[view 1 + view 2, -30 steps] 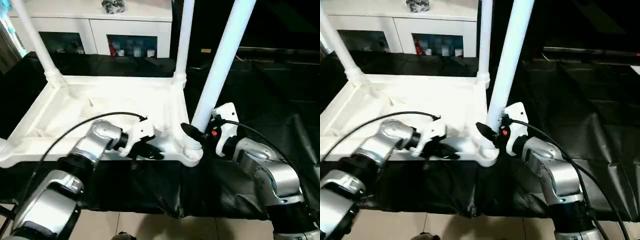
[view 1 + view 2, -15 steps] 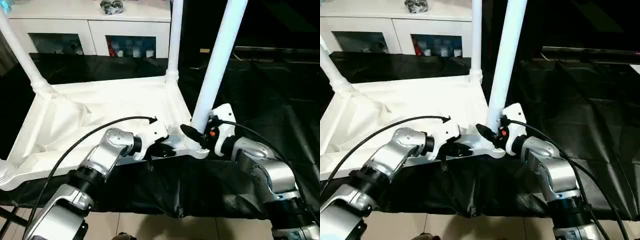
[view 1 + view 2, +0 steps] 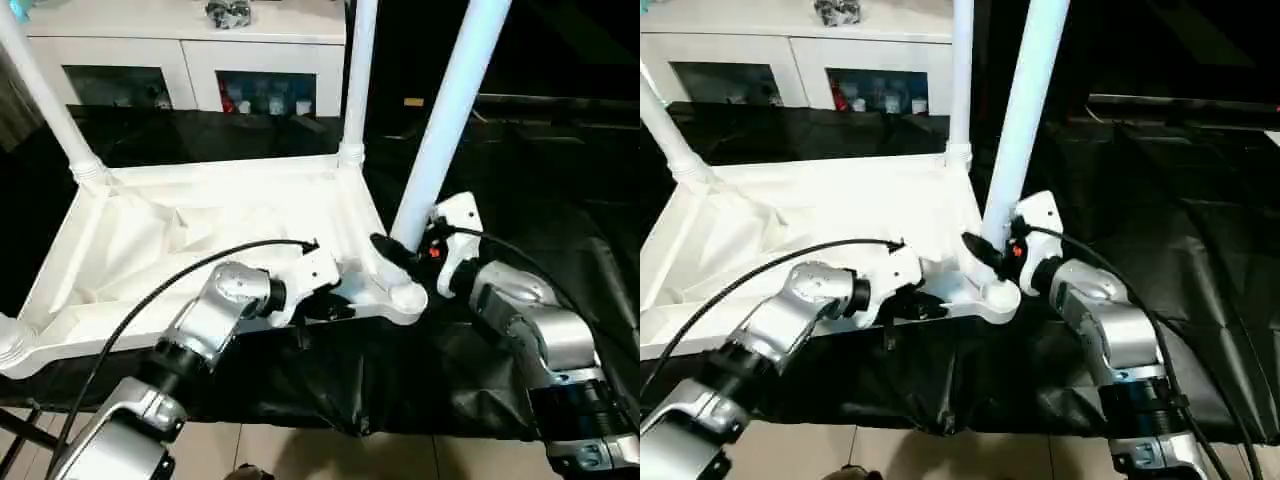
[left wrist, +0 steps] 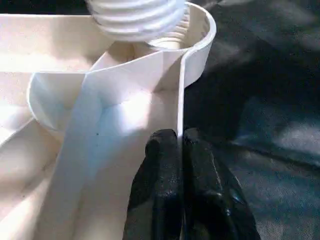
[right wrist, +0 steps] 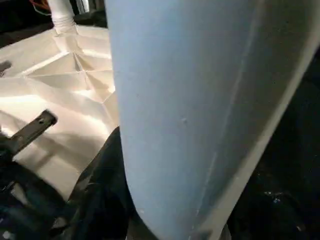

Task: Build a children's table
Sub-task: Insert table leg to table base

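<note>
White cabinet (image 3: 190, 60) behind upturned table (image 3: 200, 235)

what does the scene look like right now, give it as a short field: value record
table top: white children's table top upside down on black cloth, ribbed underside up
legs standing in sockets: far left leg, far right leg, near left leg
left gripper: left gripper shut on the thin near rim of the table top, beside the near right corner socket
right gripper: right gripper at the base of the near right leg, just above the socket
background: white cabinet with glass doors behind the table
</note>
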Robot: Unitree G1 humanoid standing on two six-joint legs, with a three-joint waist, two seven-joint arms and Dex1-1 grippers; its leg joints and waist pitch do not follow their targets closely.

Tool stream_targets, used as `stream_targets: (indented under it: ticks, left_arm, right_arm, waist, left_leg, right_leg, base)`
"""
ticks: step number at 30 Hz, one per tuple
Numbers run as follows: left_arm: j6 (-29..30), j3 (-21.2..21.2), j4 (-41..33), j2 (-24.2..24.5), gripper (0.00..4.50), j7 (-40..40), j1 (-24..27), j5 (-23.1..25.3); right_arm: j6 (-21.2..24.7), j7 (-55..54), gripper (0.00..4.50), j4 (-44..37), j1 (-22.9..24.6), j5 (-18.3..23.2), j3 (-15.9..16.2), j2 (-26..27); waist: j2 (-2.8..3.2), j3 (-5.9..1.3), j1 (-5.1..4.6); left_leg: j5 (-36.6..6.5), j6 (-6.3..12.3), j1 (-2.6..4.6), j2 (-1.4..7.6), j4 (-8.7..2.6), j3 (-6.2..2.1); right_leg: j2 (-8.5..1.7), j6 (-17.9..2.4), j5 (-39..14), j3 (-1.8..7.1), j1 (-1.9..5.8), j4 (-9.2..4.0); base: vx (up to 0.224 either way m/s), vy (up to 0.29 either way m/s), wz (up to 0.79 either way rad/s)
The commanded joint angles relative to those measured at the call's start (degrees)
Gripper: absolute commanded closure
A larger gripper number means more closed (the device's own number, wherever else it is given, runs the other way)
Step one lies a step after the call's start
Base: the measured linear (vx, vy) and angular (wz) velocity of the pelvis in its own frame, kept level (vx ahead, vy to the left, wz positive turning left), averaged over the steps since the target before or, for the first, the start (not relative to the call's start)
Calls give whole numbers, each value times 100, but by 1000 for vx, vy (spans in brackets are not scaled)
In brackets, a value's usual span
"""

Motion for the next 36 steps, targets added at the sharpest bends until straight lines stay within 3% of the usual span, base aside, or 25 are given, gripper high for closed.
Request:
stream_targets:
  ticks: [1, 8, 16, 19, 23, 25, 26, 27, 30, 34, 36]
  left_arm:
    - [133, 206, 48, -75, 450, 213, 50, -230]
    - [414, 262, -147, -9, 450, 311, 116, -123]
    - [299, 82, -620, 170, 450, -90, 289, -172]
    - [272, -71, -816, 384, 450, -170, 377, -10]
    - [543, 62, -1140, 581, 450, -172, 463, -60]
    - [690, 139, -1244, 677, 450, -105, 495, -33]
    - [735, 157, -1273, 709, 450, -78, 503, -8]
    - [766, 174, -1300, 746, 450, -62, 514, 12]
    - [923, 237, -1491, 965, 450, -2, 550, 49]
    - [1252, 370, -1881, 1188, 450, 11, 607, -3]
    - [1261, 400, -1936, 1211, 450, -22, 617, -57]
  right_arm:
    - [208, 143, 257, -158, 31, -32, 12, -149]
    - [351, 307, 257, -306, 123, 120, -84, -301]
    - [-13, 384, 257, 288, -13, 110, -241, -233]
    - [-29, 494, 257, 490, -84, 210, -277, -179]
    - [75, 827, 257, 592, -95, 414, -209, -75]
    - [98, 1021, 257, 618, -86, 474, -123, -23]
    - [97, 1075, 257, 633, -86, 477, -93, -12]
    - [97, 1112, 257, 642, -87, 476, -65, 6]
    - [-17, 1214, 257, 793, -165, 418, 41, 80]
    - [-114, 1274, 257, 998, -311, 428, 35, 216]
    - [-154, 1297, 257, 1046, -338, 390, 52, 249]
  waist:
    - [-81, -436, -7]
    - [-100, -437, -47]
    - [-149, -430, -118]
    - [-125, -421, -115]
    - [-128, -426, -131]
    - [-200, -447, -129]
    - [-178, -440, -120]
    - [-203, -443, -124]
    - [-195, -440, -109]
    - [-203, -432, -98]
    - [-175, -431, -72]
  left_leg:
    - [-1662, -13, 148, 175, -433, -70]
    - [-1560, 60, 133, 175, -424, -72]
    - [-1551, 131, 117, 175, -410, -68]
    - [-1530, 151, 119, 188, -420, -67]
    - [-1620, 79, 129, 199, -433, -75]
    - [-1619, 65, 127, 201, -434, -74]
    - [-1609, 62, 131, 207, -438, -79]
    - [-1631, 45, 139, 206, -436, -67]
    - [-1636, -24, 126, 213, -460, -90]
    - [-1798, -109, 165, 215, -460, -87]
    - [-1806, -135, 173, 212, -464, -91]
  right_leg:
    - [-283, -997, -2063, 206, 258, -454]
    - [-281, -1030, -1966, 198, 264, -442]
    - [-301, -1040, -2158, 192, 251, -467]
    - [-289, -1080, -2076, 195, 239, -447]
    - [-291, -1105, -2039, 193, 241, -429]
    - [-292, -1120, -1989, 188, 256, -408]
    - [-302, -1140, -1970, 192, 249, -404]
    - [-294, -1157, -1931, 192, 239, -416]
    - [-303, -1166, -1886, 185, 250, -380]
    - [-308, -1205, -1908, 194, 219, -389]
    - [-298, -1234, -1835, 193, 218, -377]
  base:
    - [0, 0, 0]
    - [0, 0, 0]
    - [0, 0, 0]
    - [0, 0, 0]
    - [0, 0, 0]
    - [0, 0, 0]
    - [0, 0, 0]
    - [0, 0, 0]
    - [0, 0, 0]
    - [0, 0, 0]
    - [0, 0, 0]
